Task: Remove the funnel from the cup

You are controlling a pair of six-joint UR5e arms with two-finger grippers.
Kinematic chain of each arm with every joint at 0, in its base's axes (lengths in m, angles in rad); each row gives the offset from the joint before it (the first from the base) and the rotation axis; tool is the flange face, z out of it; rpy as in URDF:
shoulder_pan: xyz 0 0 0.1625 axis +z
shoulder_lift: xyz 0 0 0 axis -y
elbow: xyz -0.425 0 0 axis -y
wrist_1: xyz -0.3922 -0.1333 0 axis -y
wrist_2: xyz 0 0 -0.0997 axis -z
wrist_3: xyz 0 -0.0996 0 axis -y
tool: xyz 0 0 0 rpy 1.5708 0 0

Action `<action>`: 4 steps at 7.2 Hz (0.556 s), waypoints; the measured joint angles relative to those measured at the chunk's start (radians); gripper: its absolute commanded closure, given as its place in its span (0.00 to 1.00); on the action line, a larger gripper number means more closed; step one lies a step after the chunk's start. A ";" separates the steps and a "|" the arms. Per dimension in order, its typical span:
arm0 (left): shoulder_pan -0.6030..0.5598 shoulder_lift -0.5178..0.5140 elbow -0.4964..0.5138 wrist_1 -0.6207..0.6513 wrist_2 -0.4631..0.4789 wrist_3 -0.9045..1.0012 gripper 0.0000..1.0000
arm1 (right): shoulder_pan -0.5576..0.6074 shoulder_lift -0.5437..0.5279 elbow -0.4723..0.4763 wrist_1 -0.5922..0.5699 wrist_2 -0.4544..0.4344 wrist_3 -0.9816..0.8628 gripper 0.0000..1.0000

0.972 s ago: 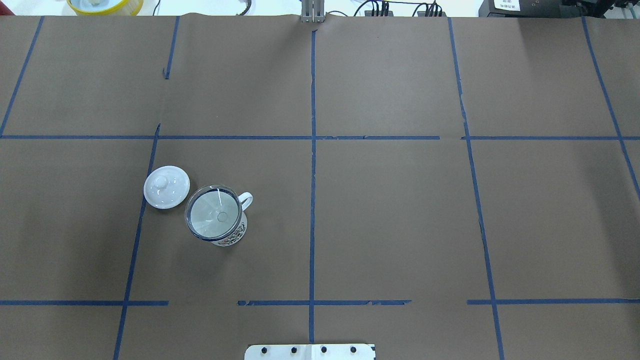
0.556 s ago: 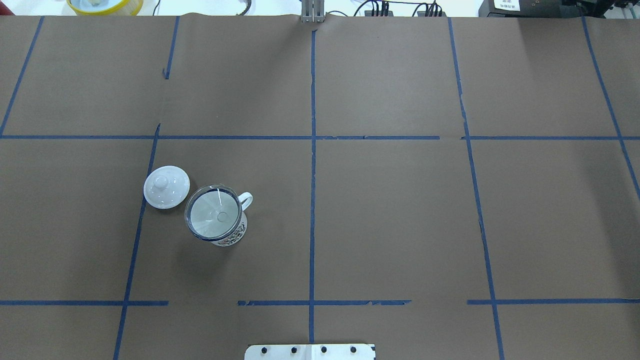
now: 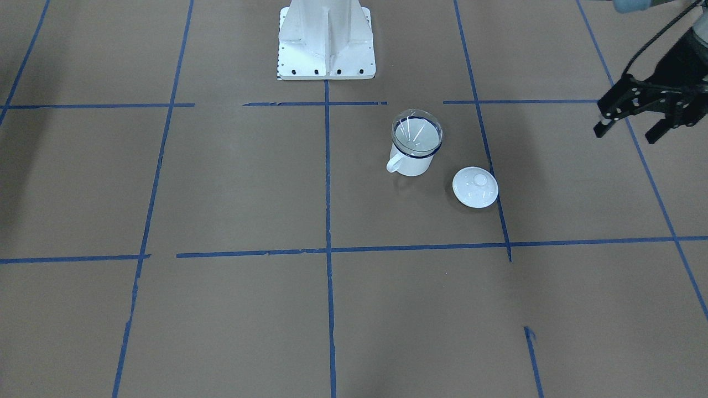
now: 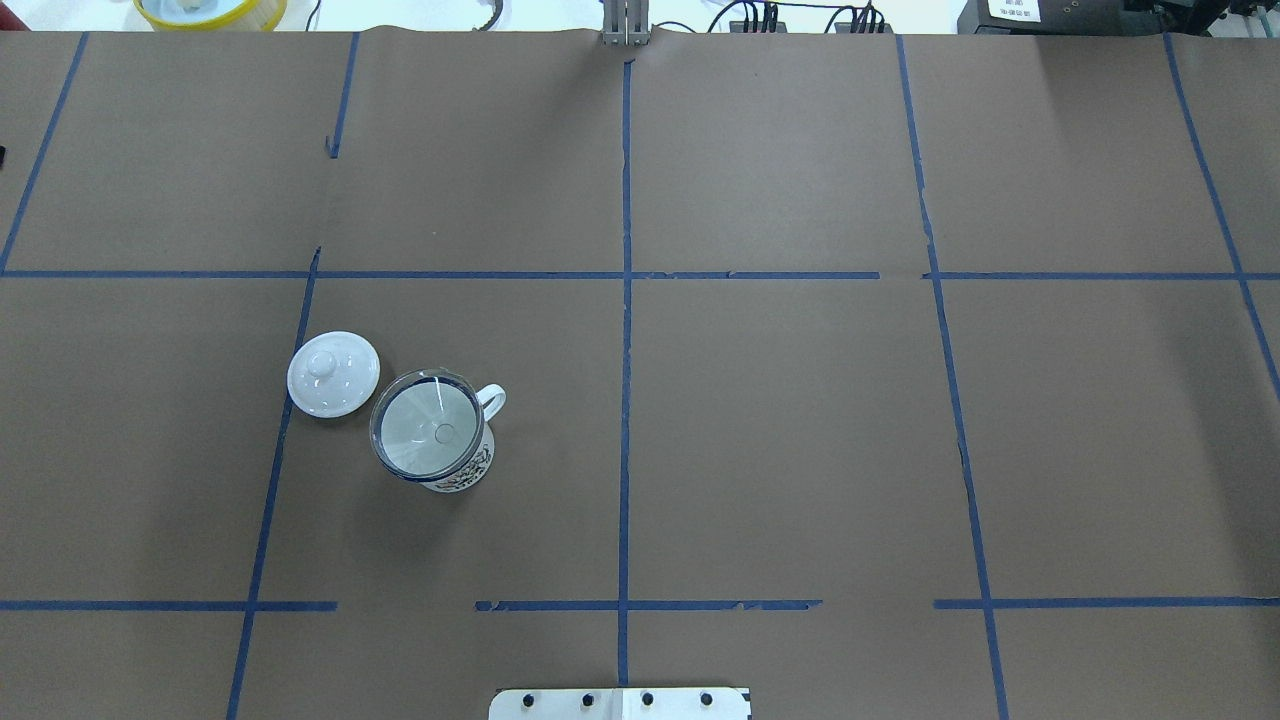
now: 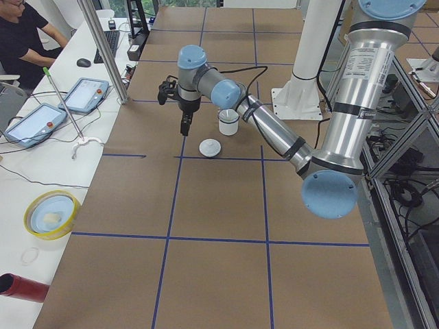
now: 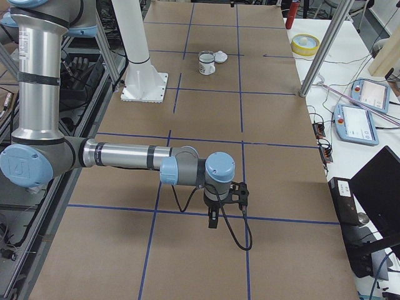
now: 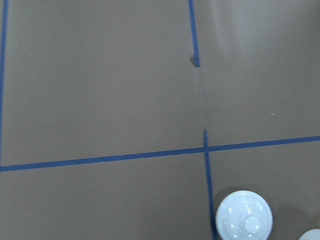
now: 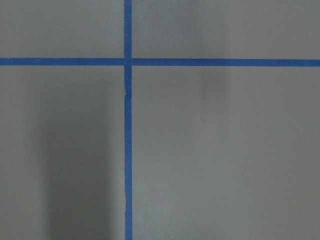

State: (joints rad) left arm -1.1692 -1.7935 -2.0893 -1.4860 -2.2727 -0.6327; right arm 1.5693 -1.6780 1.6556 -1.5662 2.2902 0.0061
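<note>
The clear funnel (image 4: 428,430) sits in the white cup (image 4: 466,476) with the dark blue rim, left of the table's middle; both also show in the front view, funnel (image 3: 416,134) and cup (image 3: 412,161). The cup's handle (image 4: 492,399) points toward the table's centre line. My left gripper (image 3: 630,128) hangs open and empty above the table, well out to the left of the cup and apart from it. My right gripper (image 6: 212,220) shows only in the exterior right view, far from the cup; I cannot tell whether it is open or shut.
A white knobbed lid (image 4: 333,374) lies just left of the cup, also in the left wrist view (image 7: 244,220). The robot's base plate (image 3: 326,61) stands at the near edge. A yellow bowl (image 5: 51,214), tablets (image 5: 86,94), a pole and a seated person are along the far side.
The cup, funnel and lid have not moved. A small dark tip now shows at the overhead view's left edge.
</note>
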 measured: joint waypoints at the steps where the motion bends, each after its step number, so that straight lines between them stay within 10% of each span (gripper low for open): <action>1: 0.072 -0.023 -0.032 0.003 0.031 -0.085 0.00 | 0.000 0.000 0.000 0.000 0.000 0.000 0.00; 4: 0.342 -0.196 -0.066 0.141 0.157 -0.339 0.00 | 0.000 0.000 0.000 0.000 0.000 0.000 0.00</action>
State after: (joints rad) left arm -0.8271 -1.9892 -2.1554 -1.3454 -2.1154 -0.9713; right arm 1.5692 -1.6782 1.6557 -1.5662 2.2902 0.0061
